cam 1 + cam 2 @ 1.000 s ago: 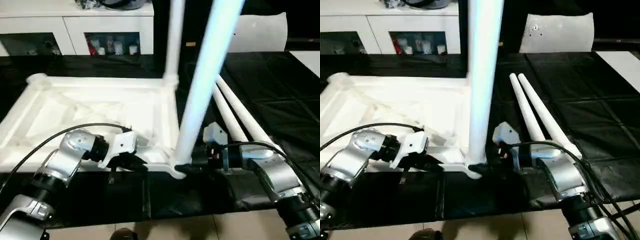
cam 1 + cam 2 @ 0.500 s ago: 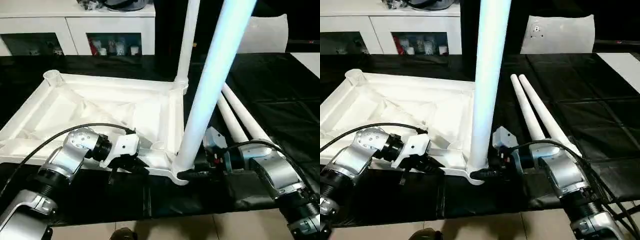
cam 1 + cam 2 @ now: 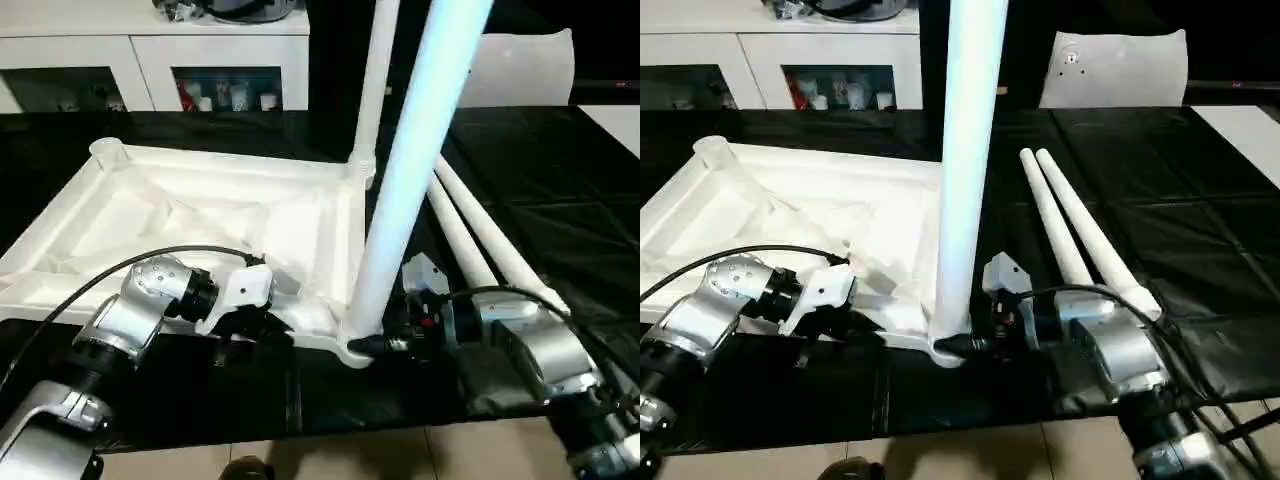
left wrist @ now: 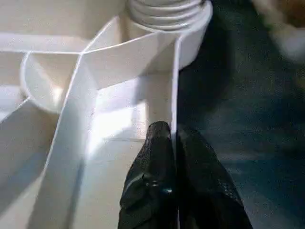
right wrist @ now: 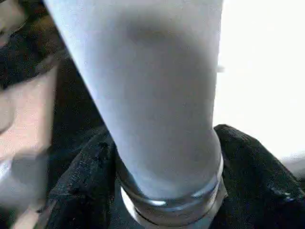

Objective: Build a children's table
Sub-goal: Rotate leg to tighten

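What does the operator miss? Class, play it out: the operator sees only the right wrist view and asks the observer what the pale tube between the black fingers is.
Observer: It is a leg, standing upright in the near corner socket of the upturned top; the right gripper clasps its base.
Operator: Is anything steadying the top?
Observer: Yes, the left gripper pinches the top's near rim beside that socket.
Operator: How many legs are left?
Observer: Two loose legs lie side by side on the black mat; a far leg already stands in its corner.
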Robot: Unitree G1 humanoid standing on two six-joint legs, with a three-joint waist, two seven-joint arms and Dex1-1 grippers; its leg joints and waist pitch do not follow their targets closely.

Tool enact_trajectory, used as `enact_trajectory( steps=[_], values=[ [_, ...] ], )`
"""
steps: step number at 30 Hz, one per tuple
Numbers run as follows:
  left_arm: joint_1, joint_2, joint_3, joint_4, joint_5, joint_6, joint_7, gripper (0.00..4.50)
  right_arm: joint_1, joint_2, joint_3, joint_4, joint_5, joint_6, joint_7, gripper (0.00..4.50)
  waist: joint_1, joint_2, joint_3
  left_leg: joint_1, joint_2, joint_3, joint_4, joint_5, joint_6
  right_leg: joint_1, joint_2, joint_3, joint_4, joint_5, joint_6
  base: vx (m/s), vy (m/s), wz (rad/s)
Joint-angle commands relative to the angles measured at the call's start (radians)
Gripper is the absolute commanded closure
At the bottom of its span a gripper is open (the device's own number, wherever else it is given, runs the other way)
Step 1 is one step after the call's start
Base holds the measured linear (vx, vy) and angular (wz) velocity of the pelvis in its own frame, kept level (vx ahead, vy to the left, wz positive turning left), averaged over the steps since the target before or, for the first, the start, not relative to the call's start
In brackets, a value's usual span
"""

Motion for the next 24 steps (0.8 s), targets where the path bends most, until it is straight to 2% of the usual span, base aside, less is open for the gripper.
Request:
enact_trajectory(
  steps=[1,2,3,4,5,7,8,10,11,13,14,15,17,18,19,21,24],
  values=[
    [0.004,-0.084,0.06,-0.082,-0.039,0.099,0.19,4.5,0.013,0.095,0.021,0.022,-0.001,0.024,-0.164,1.75,-0.016,0.003,-0.048,0.023,0.043,-0.018,-0.085,-0.275,-0.023,0.031,-0.084,0.042,-0.083,-0.195,-0.221,0.0,0.0,0.0],
    [0.009,-0.096,0.066,-0.094,-0.039,0.113,0.214,4.5,0.013,0.114,0.015,0.03,-0.005,0.023,-0.194,1.75,-0.021,0.002,-0.049,0.019,0.043,-0.019,-0.086,-0.27,-0.029,0.036,-0.085,0.043,-0.082,-0.206,-0.213,0.0,0.0,0.0],
    [0.013,-0.106,0.071,-0.104,-0.039,0.124,0.233,4.5,0.013,0.129,0.01,0.038,-0.008,0.022,-0.219,1.75,-0.025,0.004,-0.048,0.02,0.043,-0.019,-0.086,-0.267,-0.031,0.033,-0.084,0.045,-0.083,-0.211,-0.21,0.0,0.0,0.0],
    [0.034,-0.151,0.082,-0.151,-0.033,0.177,0.308,4.5,0.005,0.198,-0.006,0.068,-0.016,0.028,-0.312,1.75,-0.033,0.005,-0.043,0.023,0.04,-0.018,-0.085,-0.288,-0.025,0.027,-0.084,0.047,-0.093,-0.246,-0.201,0.0,0.0,0.0],
    [0.043,-0.178,0.086,-0.174,-0.022,0.212,0.355,4.5,-0.006,0.235,-0.012,0.09,-0.025,0.027,-0.365,1.75,-0.043,0.005,-0.04,0.02,0.042,-0.017,-0.087,-0.287,-0.023,0.024,-0.083,0.05,-0.093,-0.243,-0.204,0.0,0.0,0.0],
    [0.05,-0.204,0.089,-0.193,-0.01,0.241,0.397,4.5,-0.018,0.267,-0.019,0.114,-0.031,0.027,-0.411,1.75,-0.052,0.005,-0.04,0.021,0.038,-0.017,-0.086,-0.287,-0.019,0.024,-0.081,0.051,-0.098,-0.28,-0.184,0.0,0.0,0.0],
    [0.057,-0.253,0.093,-0.227,0.009,0.293,0.462,4.5,-0.048,0.317,-0.03,0.157,-0.042,0.024,-0.486,1.75,-0.057,0.001,-0.038,0.02,0.038,-0.016,-0.087,-0.283,-0.016,0.023,-0.08,0.053,-0.1,-0.279,-0.181,0.0,0.0,0.0],
    [0.056,-0.283,0.098,-0.241,0.018,0.317,0.501,4.5,-0.067,0.338,-0.034,0.182,-0.048,0.023,-0.521,1.75,-0.061,0.005,-0.038,0.022,0.037,-0.016,-0.087,-0.278,-0.017,0.022,-0.08,0.052,-0.1,-0.282,-0.181,0.0,0.0,0.0],
    [0.055,-0.309,0.099,-0.26,0.024,0.341,0.533,4.5,-0.084,0.358,-0.039,0.202,-0.057,0.024,-0.549,1.75,-0.06,0.005,-0.04,0.02,0.036,-0.017,-0.085,-0.268,-0.012,0.025,-0.079,0.052,-0.102,-0.275,-0.177,0.0,0.0,0.0],
    [0.055,-0.324,0.098,-0.273,0.027,0.358,0.553,4.5,-0.093,0.37,-0.043,0.212,-0.065,0.027,-0.566,1.75,-0.061,0.006,-0.041,0.019,0.037,-0.015,-0.085,-0.251,-0.005,0.025,-0.076,0.052,-0.099,-0.225,-0.18,0.0,0.0,0.0],
    [0.055,-0.341,0.087,-0.297,0.037,0.378,0.575,4.5,-0.108,0.385,-0.046,0.228,-0.077,0.029,-0.592,1.75,-0.061,-0.002,-0.042,0.017,0.036,-0.014,-0.085,-0.234,0.003,0.028,-0.074,0.051,-0.098,-0.197,-0.181,0.0,0.0,0.0],
    [0.055,-0.348,0.068,-0.318,0.055,0.383,0.593,4.5,-0.127,0.395,-0.057,0.25,-0.101,0.017,-0.637,1.75,-0.061,-0.004,-0.045,0.017,0.036,-0.013,-0.084,-0.213,0.011,0.03,-0.075,0.051,-0.096,-0.166,-0.184,0.0,0.0,0.0],
    [0.057,-0.343,0.062,-0.323,0.06,0.383,0.592,4.5,-0.13,0.396,-0.06,0.254,-0.103,0.012,-0.633,1.75,-0.06,0.003,-0.046,0.016,0.036,-0.013,-0.083,-0.19,0.016,0.031,-0.075,0.05,-0.093,-0.136,-0.187,0.0,0.0,0.0],
    [0.057,-0.342,0.062,-0.323,0.061,0.383,0.592,4.5,-0.129,0.396,-0.06,0.254,-0.103,0.011,-0.633,1.75,-0.06,0.002,-0.047,0.015,0.036,-0.013,-0.081,-0.174,0.023,0.034,-0.075,0.049,-0.091,-0.102,-0.189,0.0,0.0,0.0],
    [0.06,-0.324,0.059,-0.323,0.073,0.38,0.586,4.5,-0.126,0.392,-0.066,0.253,-0.108,-0.007,-0.634,1.19,-0.059,0.002,-0.048,0.015,0.036,-0.012,-0.081,-0.165,0.027,0.034,-0.074,0.049,-0.091,-0.084,-0.19,0.0,0.0,0.0],
    [0.063,-0.31,0.059,-0.32,0.075,0.372,0.572,4.5,-0.12,0.385,-0.07,0.249,-0.107,-0.015,-0.629,1.05,-0.059,0.004,-0.05,0.015,0.036,-0.011,-0.079,-0.13,0.039,0.036,-0.073,0.047,-0.085,-0.006,-0.202,0.0,0.0,0.0],
    [0.067,-0.279,0.068,-0.312,0.082,0.362,0.549,4.5,-0.11,0.363,-0.091,0.24,-0.1,-0.042,-0.618,0.85,-0.06,0.005,-0.051,0.015,0.038,-0.011,-0.08,-0.136,0.046,0.038,-0.075,0.046,-0.084,0.003,-0.209,0.0,0.0,0.0]
  ],
)
